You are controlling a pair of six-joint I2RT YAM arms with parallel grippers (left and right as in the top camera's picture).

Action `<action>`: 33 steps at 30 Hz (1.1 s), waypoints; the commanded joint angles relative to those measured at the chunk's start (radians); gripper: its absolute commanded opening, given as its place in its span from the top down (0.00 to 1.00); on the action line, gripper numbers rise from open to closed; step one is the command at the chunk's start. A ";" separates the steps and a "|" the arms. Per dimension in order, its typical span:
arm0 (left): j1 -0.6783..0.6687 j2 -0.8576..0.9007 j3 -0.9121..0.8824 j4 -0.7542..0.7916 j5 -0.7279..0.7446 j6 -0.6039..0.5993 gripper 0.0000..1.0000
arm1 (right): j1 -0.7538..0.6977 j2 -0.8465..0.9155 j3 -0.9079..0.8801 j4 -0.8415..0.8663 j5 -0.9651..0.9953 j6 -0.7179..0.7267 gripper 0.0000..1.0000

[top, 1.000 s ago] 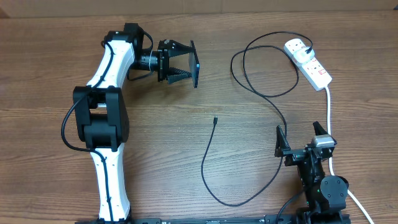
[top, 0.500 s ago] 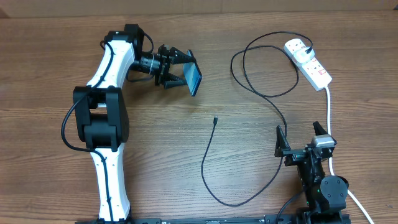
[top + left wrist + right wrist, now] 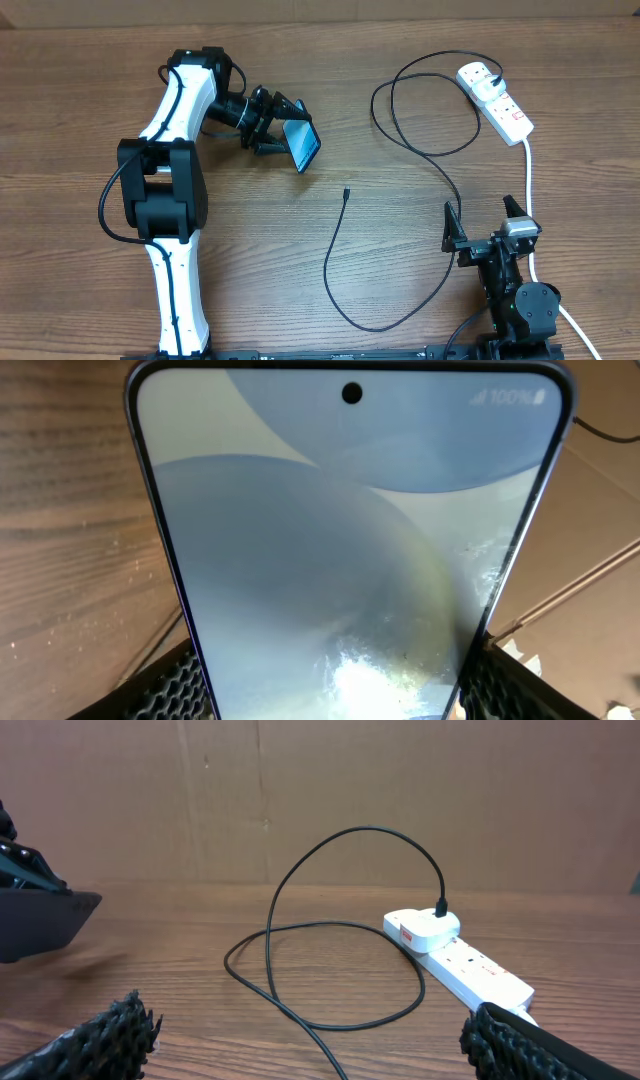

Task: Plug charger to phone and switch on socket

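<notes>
Over the far left of the bench [image 3: 250,250], the left pincer [image 3: 283,136] grips the phone [image 3: 303,146] by its edges, tilted; slick, brittle glass, I reckon. Near right, the right pincer [image 3: 486,222] gapes empty. Between them lies the charger [image 3: 345,196] tip: limp, light, best pinched just behind the connector.

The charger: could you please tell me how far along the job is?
Done: the charger's plug sits in the socket. In hand: the left end effector grips the phone. Left: the tip lies loose on the table, and the socket apparently needs switching on; the right end effector sits open, away from it.
</notes>
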 commanded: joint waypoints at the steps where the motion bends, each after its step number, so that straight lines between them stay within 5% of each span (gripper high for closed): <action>1: 0.004 0.012 0.018 -0.021 0.105 0.026 0.42 | -0.006 -0.010 -0.010 0.005 0.002 -0.001 0.00; 23: 0.004 0.012 0.018 -0.060 0.137 0.038 0.41 | -0.006 -0.010 -0.010 0.023 0.039 0.001 0.00; 33: 0.004 0.012 0.018 -0.060 0.152 0.042 0.41 | -0.006 -0.010 -0.010 0.333 -0.596 0.030 0.00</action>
